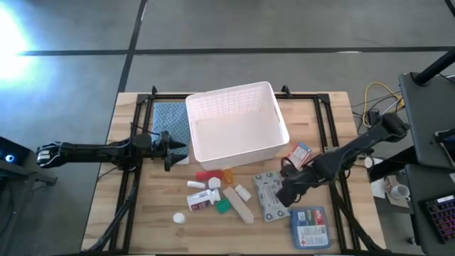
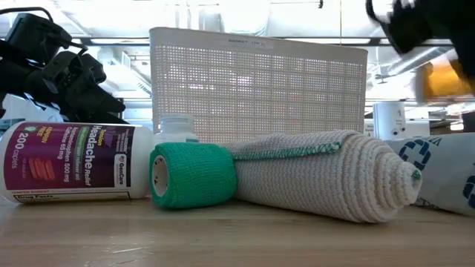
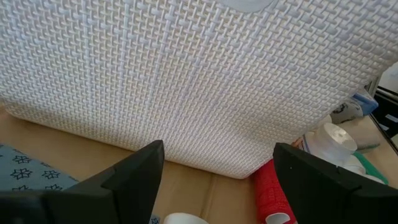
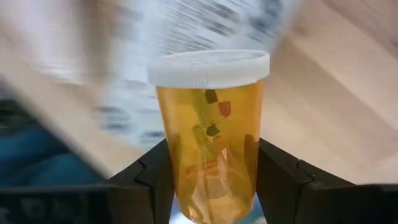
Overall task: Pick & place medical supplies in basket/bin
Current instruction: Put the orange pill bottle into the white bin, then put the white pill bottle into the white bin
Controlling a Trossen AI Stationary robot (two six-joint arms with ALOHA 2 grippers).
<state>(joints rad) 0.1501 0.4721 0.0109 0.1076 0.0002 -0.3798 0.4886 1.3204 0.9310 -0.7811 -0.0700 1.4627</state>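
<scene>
The white lattice basket [image 1: 234, 121] stands mid-table. Near its front lie the supplies: a red roll [image 1: 208, 175], white pill bottles [image 1: 201, 200], a green roll [image 1: 224, 206], a pale bandage roll [image 1: 238, 203], a grey packet [image 1: 270, 195], a blue pouch [image 1: 308, 226] and a red-white-blue box [image 1: 301, 151]. My right gripper [image 1: 284, 193] hovers over the grey packet, shut on an orange vial [image 4: 208, 124] with a white cap. My left gripper [image 1: 173, 148] is open beside the basket's near left corner, facing its wall [image 3: 186, 93] and touching nothing. My right gripper pinches the orange vial between its two fingers [image 4: 155, 174] on the lower part of the body [image 4: 180, 168], the white cap [image 4: 208, 68] pointing away from the wrist. The vial [image 2: 445, 78] is lifted clear of the table.
A blue-grey patterned cloth [image 1: 173, 121] lies left of the basket, under my left arm's reach. A loose white cap [image 1: 179, 218] sits near the front edge. Black rails [image 1: 135, 178] run along both table sides. Bare wood shows at the near left [image 1: 135, 227].
</scene>
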